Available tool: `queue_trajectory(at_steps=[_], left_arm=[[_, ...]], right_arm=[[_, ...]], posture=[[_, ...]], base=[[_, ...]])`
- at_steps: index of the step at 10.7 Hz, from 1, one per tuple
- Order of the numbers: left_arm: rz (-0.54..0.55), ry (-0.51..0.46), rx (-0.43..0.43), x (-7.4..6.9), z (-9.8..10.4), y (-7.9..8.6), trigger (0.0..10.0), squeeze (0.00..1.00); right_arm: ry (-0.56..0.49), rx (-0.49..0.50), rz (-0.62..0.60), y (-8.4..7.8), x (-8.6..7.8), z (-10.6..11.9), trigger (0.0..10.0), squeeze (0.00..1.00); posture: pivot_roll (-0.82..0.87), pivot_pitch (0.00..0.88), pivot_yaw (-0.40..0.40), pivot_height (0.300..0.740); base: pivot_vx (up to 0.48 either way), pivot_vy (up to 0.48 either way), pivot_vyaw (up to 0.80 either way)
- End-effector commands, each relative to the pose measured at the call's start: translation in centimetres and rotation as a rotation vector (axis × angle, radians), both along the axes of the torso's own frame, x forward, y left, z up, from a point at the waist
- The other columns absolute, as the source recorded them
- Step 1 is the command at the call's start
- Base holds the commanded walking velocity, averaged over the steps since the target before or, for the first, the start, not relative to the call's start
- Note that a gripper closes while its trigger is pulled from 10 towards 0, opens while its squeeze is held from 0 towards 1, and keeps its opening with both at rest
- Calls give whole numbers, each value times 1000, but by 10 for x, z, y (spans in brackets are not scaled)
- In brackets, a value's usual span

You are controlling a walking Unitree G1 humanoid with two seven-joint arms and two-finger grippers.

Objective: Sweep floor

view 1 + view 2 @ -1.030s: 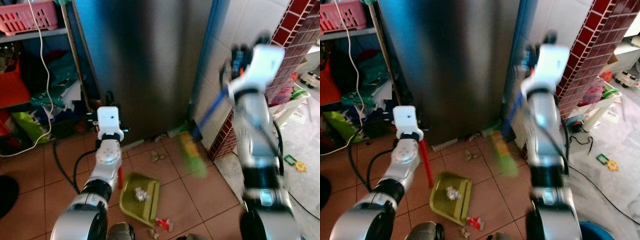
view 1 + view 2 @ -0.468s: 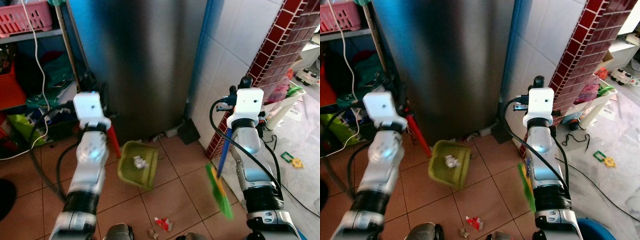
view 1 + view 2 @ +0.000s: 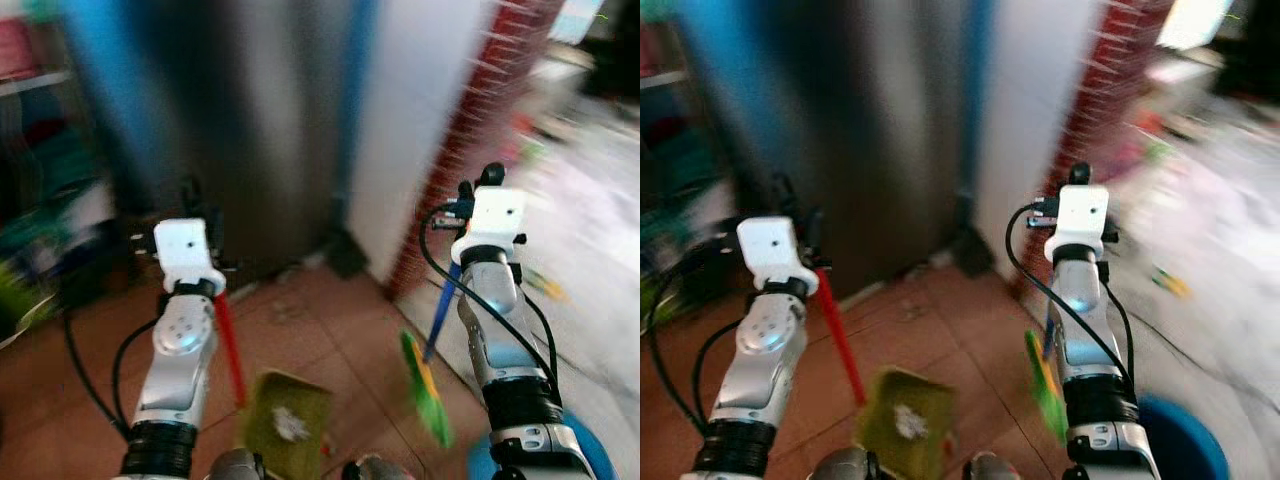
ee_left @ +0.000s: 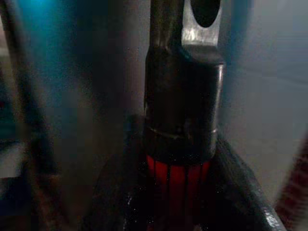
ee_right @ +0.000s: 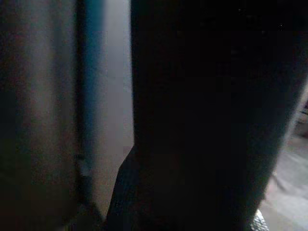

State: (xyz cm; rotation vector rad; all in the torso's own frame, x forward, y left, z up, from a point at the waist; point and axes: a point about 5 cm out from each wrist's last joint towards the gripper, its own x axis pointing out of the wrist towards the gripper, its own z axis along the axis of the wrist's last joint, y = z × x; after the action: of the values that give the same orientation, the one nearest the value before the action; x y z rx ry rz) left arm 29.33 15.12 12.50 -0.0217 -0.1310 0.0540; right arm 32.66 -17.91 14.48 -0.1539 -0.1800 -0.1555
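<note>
- Both head views are blurred, with a dark grey appliance front [image 3: 250,130] behind the arms and a white wall [image 3: 410,120] to its right.
- A red-brick-tiled wall edge [image 3: 470,130] runs down beside the white wall, and the floor [image 3: 300,330] is reddish-brown tile.
- The left gripper [image 4: 180,192] is raised in front of the robot's left side, and its black fingers [image 4: 115,202] are closed around the red handle [image 3: 230,345] of a dustpan.
- In the left wrist view, the red handle sits between the two fingers, with a black end cap [image 4: 183,96] above it.
- The dustpan [image 3: 285,430] is olive green and hangs low at the end of the red handle, just above the floor, between the two arms.
- A small white clump of debris [image 3: 290,425] lies inside the dustpan.
- The right gripper [image 3: 470,215] is raised on the robot's right side, near the brick wall edge, with a blue broom handle [image 3: 440,310] running down from it.
- Whether its fingers are closed on the handle cannot be told; the right wrist view is very dark.
- The broom's green bristle head [image 3: 425,390] hangs low by the right arm, near the floor and well apart from the dustpan.
- A blue rounded object [image 3: 1180,440] sits at the lower right, beside the right arm.
</note>
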Motion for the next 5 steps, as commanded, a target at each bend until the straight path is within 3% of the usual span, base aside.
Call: queue_trajectory(at_steps=[1,5], left_arm=[[-6,-92,-3,2,23,0,10000,0],[-7,-51,-48,4,25,1,10000,0]], right_arm=[[-51,-13,-10,-2,3,12,10000,0],[2,-14,-16,-4,2,1,10000,0]], posture=[[-51,0,-9,740],[-56,0,-11,740]], base=[[0,0,-800],[0,0,-800]])
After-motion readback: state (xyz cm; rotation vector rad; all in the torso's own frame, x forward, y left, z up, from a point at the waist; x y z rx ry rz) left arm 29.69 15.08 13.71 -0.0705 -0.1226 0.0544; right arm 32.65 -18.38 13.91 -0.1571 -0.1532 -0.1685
